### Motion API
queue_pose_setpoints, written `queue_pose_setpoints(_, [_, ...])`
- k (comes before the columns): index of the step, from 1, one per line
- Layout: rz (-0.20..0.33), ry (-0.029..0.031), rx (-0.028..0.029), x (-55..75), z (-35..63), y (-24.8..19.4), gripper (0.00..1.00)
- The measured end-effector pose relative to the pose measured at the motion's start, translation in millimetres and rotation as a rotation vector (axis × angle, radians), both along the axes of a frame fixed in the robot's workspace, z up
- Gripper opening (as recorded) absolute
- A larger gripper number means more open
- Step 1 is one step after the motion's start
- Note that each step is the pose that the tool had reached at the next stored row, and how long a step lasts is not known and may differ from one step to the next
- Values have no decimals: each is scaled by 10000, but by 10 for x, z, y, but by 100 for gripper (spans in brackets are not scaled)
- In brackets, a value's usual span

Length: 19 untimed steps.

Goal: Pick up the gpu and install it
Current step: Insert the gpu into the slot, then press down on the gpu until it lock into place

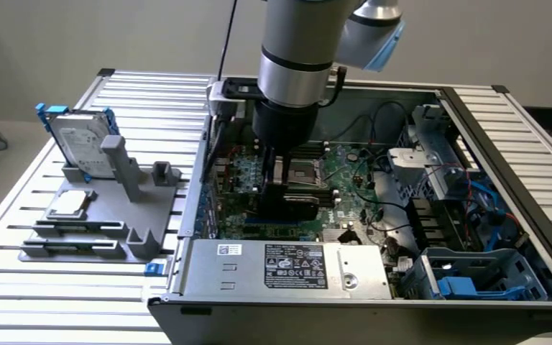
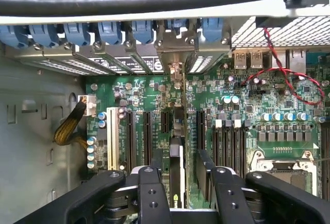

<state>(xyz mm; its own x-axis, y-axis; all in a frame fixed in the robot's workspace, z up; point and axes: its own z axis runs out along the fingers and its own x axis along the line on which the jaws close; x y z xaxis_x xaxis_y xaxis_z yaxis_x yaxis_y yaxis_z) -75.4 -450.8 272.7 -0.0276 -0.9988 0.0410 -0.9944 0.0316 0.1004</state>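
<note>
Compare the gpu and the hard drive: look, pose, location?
Location: the gpu sits among the motherboard slots inside the case; the hard drive is outside, on the grey fixture.
Look: the gpu is a thin green board with a black cover; the hard drive is a thicker silver box with blue rails.
The open tool straddles the gpu, not the hard drive.
Both stand on edge.

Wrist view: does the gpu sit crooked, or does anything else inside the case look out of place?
Nothing stands out. The gpu stands upright on edge in a slot of the motherboard, parallel to the neighbouring slots. The gripper straddles it with its jaws apart.
</note>
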Motion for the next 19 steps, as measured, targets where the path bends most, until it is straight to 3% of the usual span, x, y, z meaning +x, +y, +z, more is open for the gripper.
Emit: queue_pose_setpoints(19, [56,5,-11,28,-27,0,40])
